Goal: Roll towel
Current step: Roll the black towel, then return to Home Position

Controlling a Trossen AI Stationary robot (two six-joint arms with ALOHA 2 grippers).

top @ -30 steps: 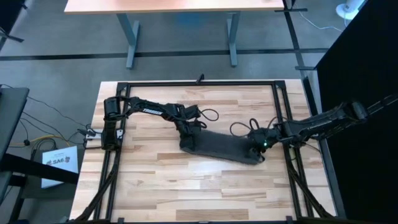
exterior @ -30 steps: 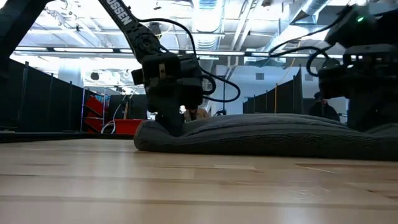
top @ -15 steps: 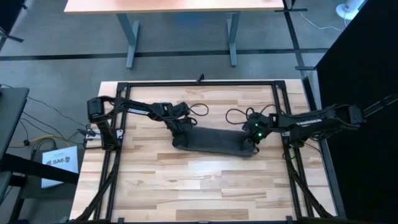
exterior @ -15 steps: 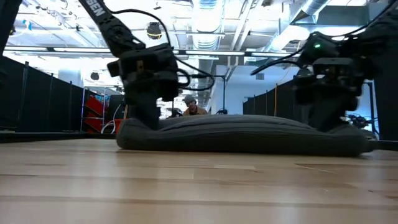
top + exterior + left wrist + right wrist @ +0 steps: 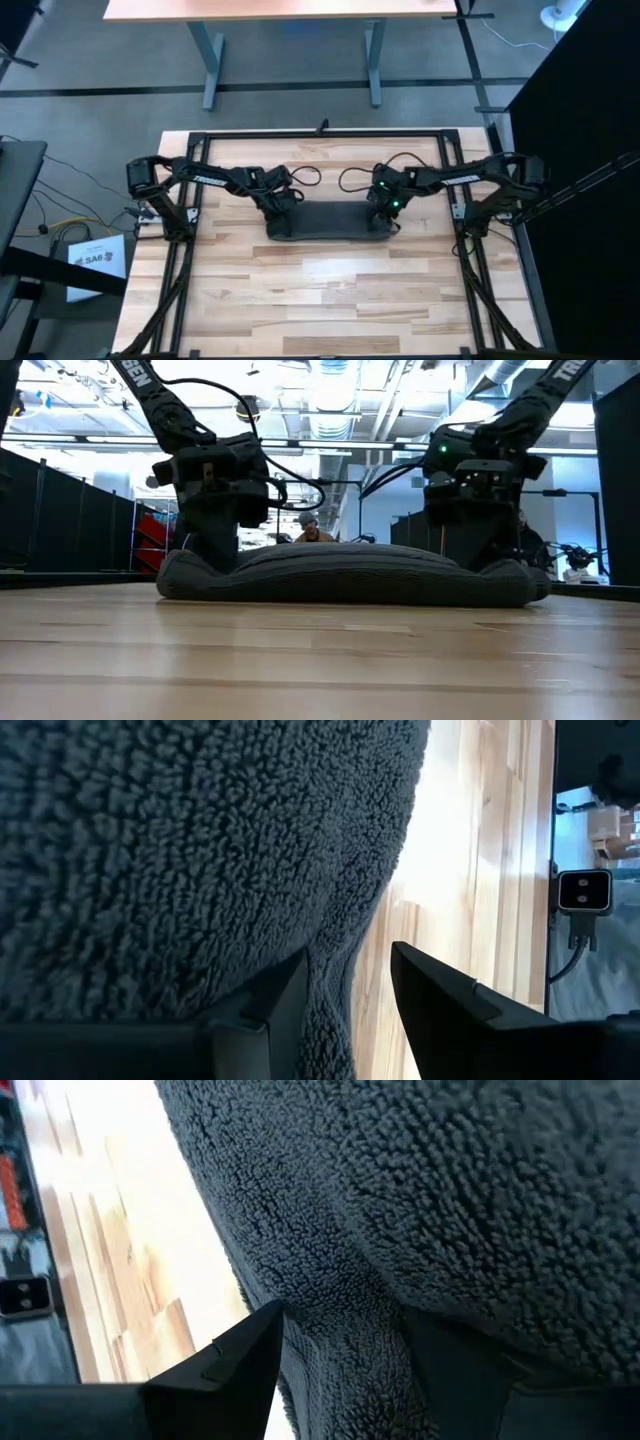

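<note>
The dark charcoal towel (image 5: 328, 221) lies as a long, thick bundle across the middle of the table, left to right; in the low view (image 5: 345, 573) it is a low mound on the wood. My left gripper (image 5: 278, 214) stands at its left end and is part open. My right gripper (image 5: 386, 216) stands at its right end and is half open. The white tag does not show. My left gripper has a ridge of terry cloth (image 5: 338, 982) at the towel's left end between its two fingers, coming from above and pointing down (image 5: 215, 552). The bundle rests on the table below it. How many layers, I cannot tell. My right gripper has a bunched fold of cloth (image 5: 340, 1342) at the towel's right end between its two fingers, coming from above and pointing down (image 5: 482, 556). That end rests on the table. How many layers, I cannot tell.
A black frame (image 5: 320, 133) runs around the wooden tabletop. Bare wood (image 5: 320, 300) stretches from the towel to the near edge. Cables loop over both wrists. A person (image 5: 312, 532) shows far behind the table in the low view.
Both grippers have gone toward the table's far edge and toward its left, staying part open at the towel's two ends. The towel has slid along with them and turned from slanting to lying level across the table.
</note>
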